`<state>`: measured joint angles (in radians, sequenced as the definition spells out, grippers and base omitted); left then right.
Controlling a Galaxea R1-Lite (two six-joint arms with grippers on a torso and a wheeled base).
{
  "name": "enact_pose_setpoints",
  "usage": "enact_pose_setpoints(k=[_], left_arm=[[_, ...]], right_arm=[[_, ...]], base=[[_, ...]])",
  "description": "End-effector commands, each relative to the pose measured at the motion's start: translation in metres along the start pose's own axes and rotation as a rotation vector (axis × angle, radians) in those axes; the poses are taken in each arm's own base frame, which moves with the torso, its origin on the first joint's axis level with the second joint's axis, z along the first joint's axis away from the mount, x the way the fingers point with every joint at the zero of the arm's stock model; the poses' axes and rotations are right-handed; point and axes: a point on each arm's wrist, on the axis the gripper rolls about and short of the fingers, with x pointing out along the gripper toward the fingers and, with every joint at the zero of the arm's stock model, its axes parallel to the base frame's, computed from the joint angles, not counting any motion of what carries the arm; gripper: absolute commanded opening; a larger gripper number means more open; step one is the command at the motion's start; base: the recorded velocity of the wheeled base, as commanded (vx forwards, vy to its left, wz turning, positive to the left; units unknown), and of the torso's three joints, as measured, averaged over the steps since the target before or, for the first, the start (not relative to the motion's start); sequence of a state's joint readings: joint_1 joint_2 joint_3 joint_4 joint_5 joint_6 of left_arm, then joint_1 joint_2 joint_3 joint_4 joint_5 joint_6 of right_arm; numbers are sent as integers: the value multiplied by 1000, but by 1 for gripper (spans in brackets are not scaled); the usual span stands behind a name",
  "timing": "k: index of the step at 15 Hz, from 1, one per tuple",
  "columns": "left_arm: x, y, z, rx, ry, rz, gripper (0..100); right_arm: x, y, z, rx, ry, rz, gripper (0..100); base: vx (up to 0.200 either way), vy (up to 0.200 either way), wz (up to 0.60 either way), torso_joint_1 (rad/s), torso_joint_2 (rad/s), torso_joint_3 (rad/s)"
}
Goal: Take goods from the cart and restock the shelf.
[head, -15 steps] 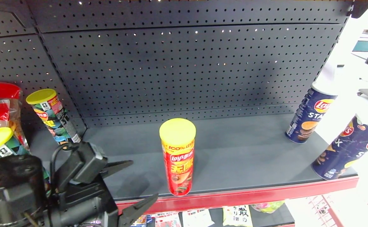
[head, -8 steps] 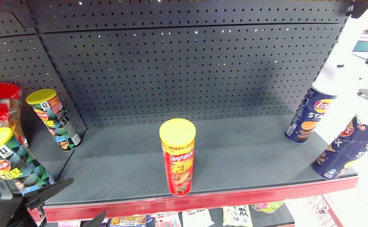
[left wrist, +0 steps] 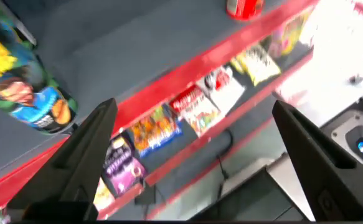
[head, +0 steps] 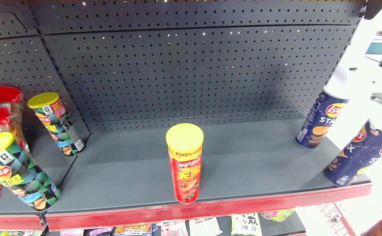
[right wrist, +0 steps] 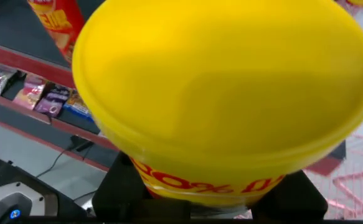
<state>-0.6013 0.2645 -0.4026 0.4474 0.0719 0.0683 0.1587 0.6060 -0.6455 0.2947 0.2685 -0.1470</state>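
1. Left gripper (left wrist: 193,104) withdrawn off the shelf (head: 128,170), now in front of its red lip (head: 243,203), fingers spread wide, empty.
2. Suggests one red chip can (head: 185,164) placed, upright at front centre; yellow-lidded can (right wrist: 225,93) clamped in right gripper (right wrist: 209,190) out in front, next to stock.
3. Open room either side; blue cans (head: 320,121) crowd the right end, green-patterned cans (head: 14,170) the left.

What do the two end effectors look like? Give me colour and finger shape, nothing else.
The left end effector has two plain matte black fingers, flat and wedge-shaped, tapering toward the tips. The right end effector shows as black blocky parts either side of the yellow-lidded can; their finger shape is hidden.
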Motion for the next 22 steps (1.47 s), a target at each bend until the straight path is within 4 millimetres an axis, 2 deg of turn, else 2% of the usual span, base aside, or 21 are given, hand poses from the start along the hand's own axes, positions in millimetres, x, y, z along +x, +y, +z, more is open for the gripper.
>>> enact_pose_setpoints(k=[1,5,7,9,10,13,16,22], left_arm=[[-14,0,-12,-7,-97,10,100],[-8,-2,-41,0,-94,13,100],[-4,-3,-49,2,-82,18,100],[-3,-4,-52,2,-70,22,100],[-2,-4,-53,2,-65,21,100],[-1,-4,-52,2,-57,22,100],[-1,-4,-53,1,-60,27,100],[-2,-5,-53,-5,-66,48,100]], right_arm=[[81,-12,48,-28,94,169,0],[142,-12,73,-44,98,233,0],[174,-9,74,-51,94,256,0],[202,-4,72,-59,72,273,0],[209,-4,71,-60,69,276,0],[256,1,79,-67,28,292,0],[282,4,87,-69,16,301,0],[313,21,78,-86,-19,326,0]], base=[[0,0,0,0,0,0],[0,0,0,0,0,0],[0,0,0,0,0,0],[0,0,0,0,0,0],[0,0,0,0,0,0],[0,0,0,0,0,0],[0,0,0,0,0,0],[0,0,0,0,0,0]])
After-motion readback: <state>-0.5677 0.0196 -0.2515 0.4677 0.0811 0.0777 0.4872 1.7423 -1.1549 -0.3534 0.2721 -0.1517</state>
